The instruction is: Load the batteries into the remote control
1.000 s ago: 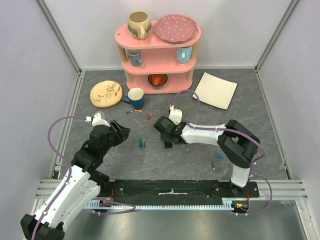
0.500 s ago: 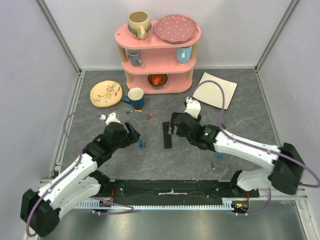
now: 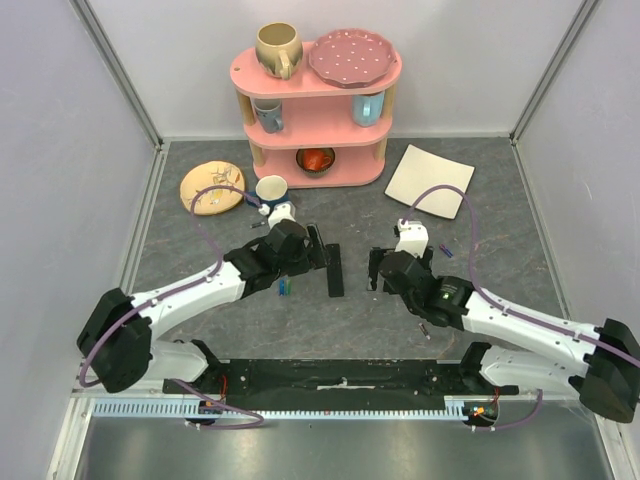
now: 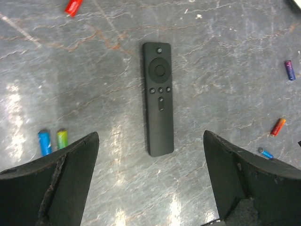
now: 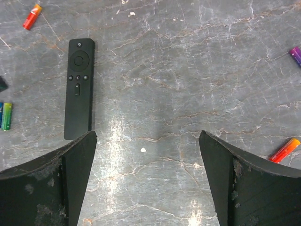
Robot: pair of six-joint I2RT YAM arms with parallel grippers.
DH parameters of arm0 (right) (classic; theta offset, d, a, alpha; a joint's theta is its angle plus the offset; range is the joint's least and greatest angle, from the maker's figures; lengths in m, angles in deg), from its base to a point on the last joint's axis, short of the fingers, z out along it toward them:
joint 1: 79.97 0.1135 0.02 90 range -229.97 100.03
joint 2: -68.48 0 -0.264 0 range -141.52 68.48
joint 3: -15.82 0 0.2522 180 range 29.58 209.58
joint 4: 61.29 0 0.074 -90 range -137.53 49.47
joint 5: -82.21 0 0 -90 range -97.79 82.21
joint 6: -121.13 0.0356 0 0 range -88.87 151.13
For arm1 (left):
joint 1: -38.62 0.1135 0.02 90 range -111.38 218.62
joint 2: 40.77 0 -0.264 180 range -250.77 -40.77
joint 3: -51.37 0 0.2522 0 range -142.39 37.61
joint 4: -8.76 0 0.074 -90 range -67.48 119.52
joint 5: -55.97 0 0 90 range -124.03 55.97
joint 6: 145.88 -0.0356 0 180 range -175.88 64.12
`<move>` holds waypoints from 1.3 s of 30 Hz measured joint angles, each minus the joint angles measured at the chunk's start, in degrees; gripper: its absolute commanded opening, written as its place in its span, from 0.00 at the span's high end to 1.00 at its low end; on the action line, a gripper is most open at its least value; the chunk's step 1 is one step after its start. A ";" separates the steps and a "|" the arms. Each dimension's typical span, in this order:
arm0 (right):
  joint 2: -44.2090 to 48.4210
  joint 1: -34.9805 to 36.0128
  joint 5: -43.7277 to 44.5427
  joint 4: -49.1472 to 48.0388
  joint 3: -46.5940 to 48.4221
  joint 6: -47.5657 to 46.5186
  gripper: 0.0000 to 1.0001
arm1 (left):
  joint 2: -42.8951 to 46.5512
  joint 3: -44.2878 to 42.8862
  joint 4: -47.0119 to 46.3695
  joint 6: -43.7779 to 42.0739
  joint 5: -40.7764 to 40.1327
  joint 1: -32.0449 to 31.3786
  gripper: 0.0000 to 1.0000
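our left hand (image 3: 317, 250), right hand (image 5: 147, 134): wide open, empty, ready to grab | remote control (image 4: 159, 99): buttons up, probably needs flipping | batteries (image 4: 44, 142): loose nearby

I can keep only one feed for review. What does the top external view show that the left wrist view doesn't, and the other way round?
Only top external: the left arm and right arm whole, the pink shelf, the blue mug, the white square plate.
Only left wrist: the buttons on the remote control, facing up.
Both: the remote control lying free on the table, the blue battery and green battery beside it, the red battery, and the open left gripper.
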 measured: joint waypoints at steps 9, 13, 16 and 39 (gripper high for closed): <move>6.56 0.00 -0.72 -0.63 -1.88 -2.84 0.02 | -17.33 -8.83 -2.45 -3.37 3.41 -0.09 0.13; 8.35 0.00 -1.11 -0.72 -2.73 -3.37 0.02 | -23.52 -14.19 -0.46 -4.39 3.74 -0.13 0.13; 9.44 0.00 -1.16 -0.74 -3.26 -3.63 0.02 | -26.23 -16.92 1.09 -4.85 3.69 -0.13 0.15; 10.03 0.00 -1.55 -0.55 -3.67 -3.67 0.02 | -36.57 -26.53 10.38 -6.25 -1.20 -1.99 0.30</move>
